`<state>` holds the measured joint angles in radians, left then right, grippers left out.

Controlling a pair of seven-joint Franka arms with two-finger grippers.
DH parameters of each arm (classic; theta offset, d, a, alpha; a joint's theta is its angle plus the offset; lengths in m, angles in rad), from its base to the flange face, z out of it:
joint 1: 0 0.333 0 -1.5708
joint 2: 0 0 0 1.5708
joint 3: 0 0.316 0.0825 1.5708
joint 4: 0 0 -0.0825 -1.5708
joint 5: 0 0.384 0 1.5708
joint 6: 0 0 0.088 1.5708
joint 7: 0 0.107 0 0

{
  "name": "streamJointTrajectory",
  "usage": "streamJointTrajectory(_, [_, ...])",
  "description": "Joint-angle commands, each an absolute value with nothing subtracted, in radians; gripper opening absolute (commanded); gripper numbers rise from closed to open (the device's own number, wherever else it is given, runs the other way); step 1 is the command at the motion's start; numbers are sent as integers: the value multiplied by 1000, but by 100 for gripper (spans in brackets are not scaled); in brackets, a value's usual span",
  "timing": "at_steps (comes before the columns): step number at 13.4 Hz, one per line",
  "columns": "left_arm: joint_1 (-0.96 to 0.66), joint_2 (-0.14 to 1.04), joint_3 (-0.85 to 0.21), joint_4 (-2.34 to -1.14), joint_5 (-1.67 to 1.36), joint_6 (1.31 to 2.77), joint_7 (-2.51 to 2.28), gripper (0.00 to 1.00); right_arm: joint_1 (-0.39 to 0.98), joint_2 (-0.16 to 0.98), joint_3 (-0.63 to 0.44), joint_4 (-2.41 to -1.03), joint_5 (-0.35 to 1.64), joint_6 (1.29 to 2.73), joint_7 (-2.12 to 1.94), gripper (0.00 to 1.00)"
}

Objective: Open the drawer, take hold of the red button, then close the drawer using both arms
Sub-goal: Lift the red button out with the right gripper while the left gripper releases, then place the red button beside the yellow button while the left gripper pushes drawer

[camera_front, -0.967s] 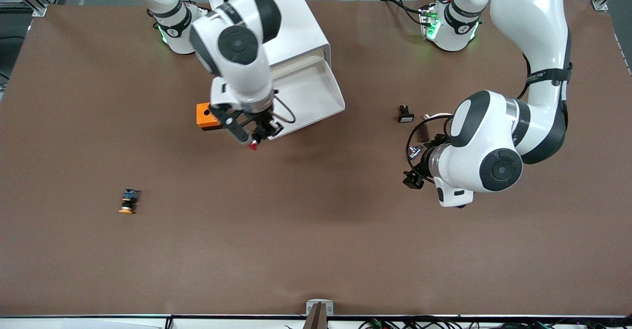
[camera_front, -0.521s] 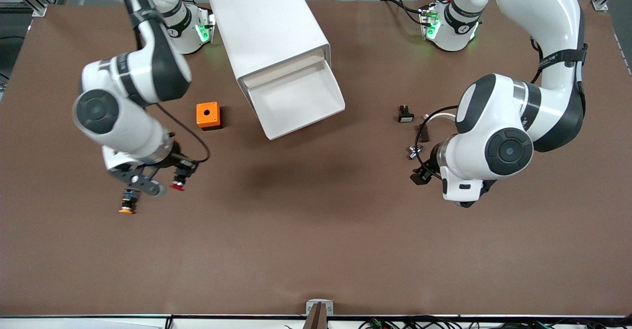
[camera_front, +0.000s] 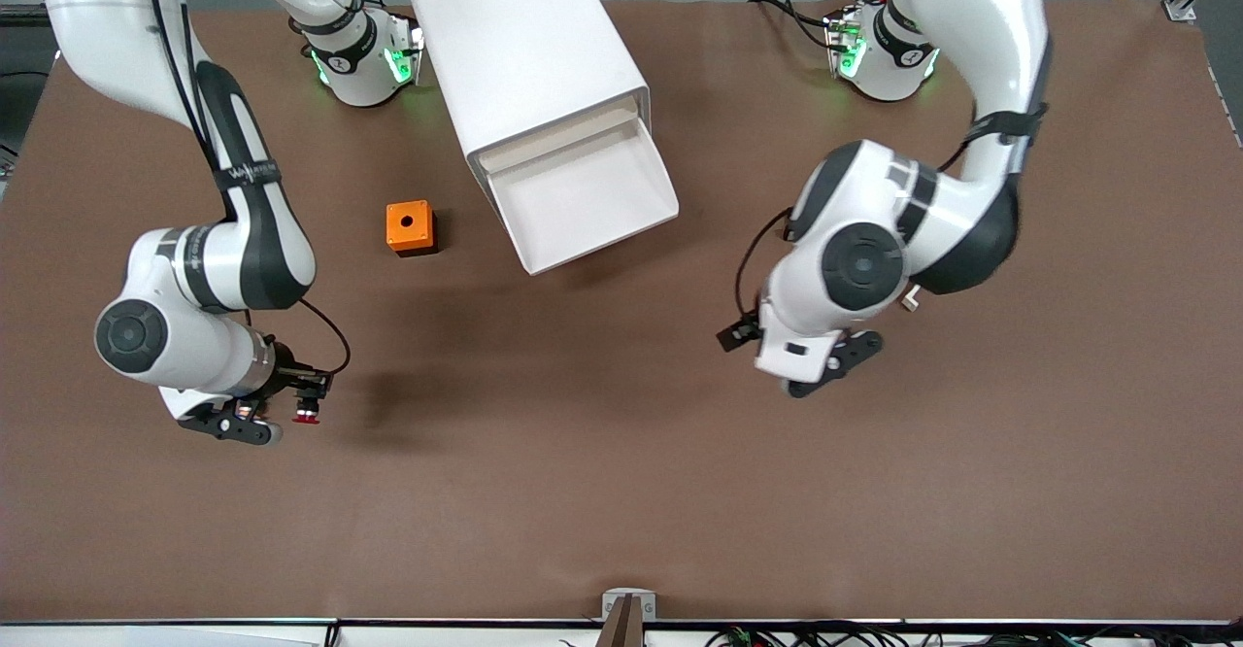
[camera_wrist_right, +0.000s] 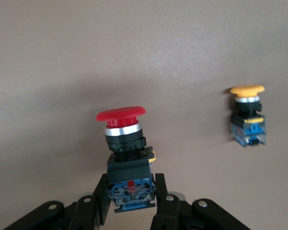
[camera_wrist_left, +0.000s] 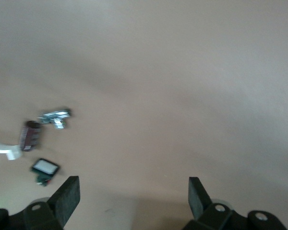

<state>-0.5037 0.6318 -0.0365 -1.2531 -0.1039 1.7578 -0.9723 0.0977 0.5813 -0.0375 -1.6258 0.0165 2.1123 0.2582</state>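
The drawer stands pulled out of the white cabinet, and its tray looks empty. My right gripper is shut on the black-and-blue body of the red-capped button, low over bare table near the right arm's end. The right wrist view shows the button upright between my right gripper's fingers. My left gripper hangs open and empty over the table toward the left arm's end. In the left wrist view it has only bare table between its fingers.
An orange box sits beside the drawer. An orange-capped button lies on the table close to the held button. A silver part, a dark cylinder and a small white-faced part lie under the left arm.
My right arm has carried the red button from the drawer's front out toward its end of the table, nearer the front camera. My left arm has swung toward the table's middle, covering the small parts.
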Motion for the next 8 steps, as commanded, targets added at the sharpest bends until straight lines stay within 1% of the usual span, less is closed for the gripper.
streamJointTrajectory(1, [-537,675,-70,-1261,-95,1828,-927,99,43,635,-20,-1614,28,2157,178,3])
streamJointTrajectory(4, [-577,702,-116,-1262,-101,1844,-928,99,32,658,-20,-1629,28,2180,161,4])
streamJointTrajectory(6, [-606,719,-121,-1272,-148,1844,-930,99,29,669,-20,-1647,28,2221,160,9])
streamJointTrajectory(7, [-609,726,-121,-1275,-191,1845,-933,99,29,673,-20,-1647,28,2221,160,14])
streamJointTrajectory(8, [-624,733,-121,-1281,-211,1845,-939,99,29,676,-20,-1647,28,2221,161,24])
